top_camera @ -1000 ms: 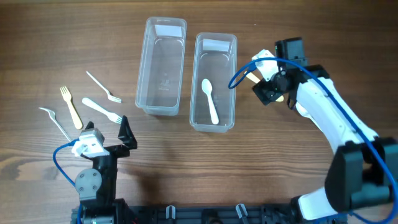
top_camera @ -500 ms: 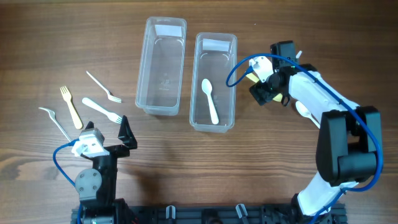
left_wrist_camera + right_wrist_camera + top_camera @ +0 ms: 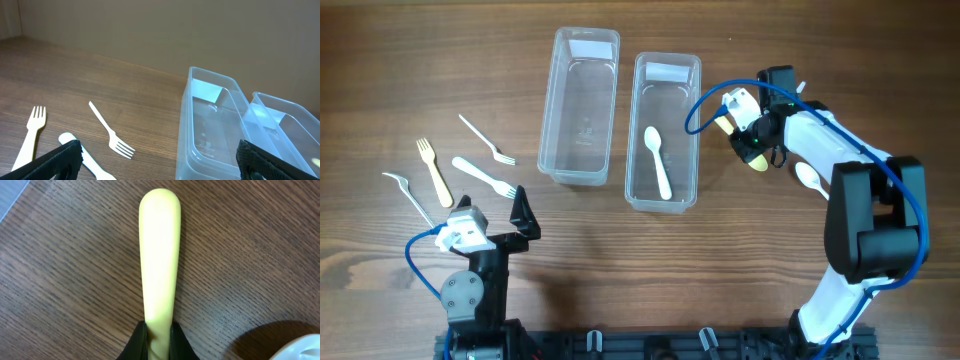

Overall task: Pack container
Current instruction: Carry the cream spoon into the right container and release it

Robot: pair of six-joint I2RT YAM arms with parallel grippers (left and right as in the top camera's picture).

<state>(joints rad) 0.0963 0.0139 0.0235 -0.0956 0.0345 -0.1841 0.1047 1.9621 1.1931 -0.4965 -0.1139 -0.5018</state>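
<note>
Two clear plastic containers stand side by side: the left one (image 3: 585, 105) holds nothing, the right one (image 3: 667, 130) holds a white spoon (image 3: 658, 160). My right gripper (image 3: 750, 145) is just right of that container, low at the table, shut on a yellow utensil (image 3: 759, 161). In the right wrist view its rounded yellow handle (image 3: 160, 255) runs out from between the pinching fingers (image 3: 137, 342), over the wood. My left gripper (image 3: 492, 208) stands open near the front left with nothing in it; the same gripper (image 3: 157, 167) faces the left container (image 3: 215, 125).
Several plastic forks lie at the left: a white one (image 3: 488, 140), a cream one (image 3: 433, 170), another white one (image 3: 483, 178) and a thin one (image 3: 408, 195). A white spoon (image 3: 808, 178) lies under my right arm. A blue cable (image 3: 705, 110) loops above the right container's edge.
My right gripper has gone from open to shut, closing on the yellow utensil after shifting slightly. The left arm has not moved.
</note>
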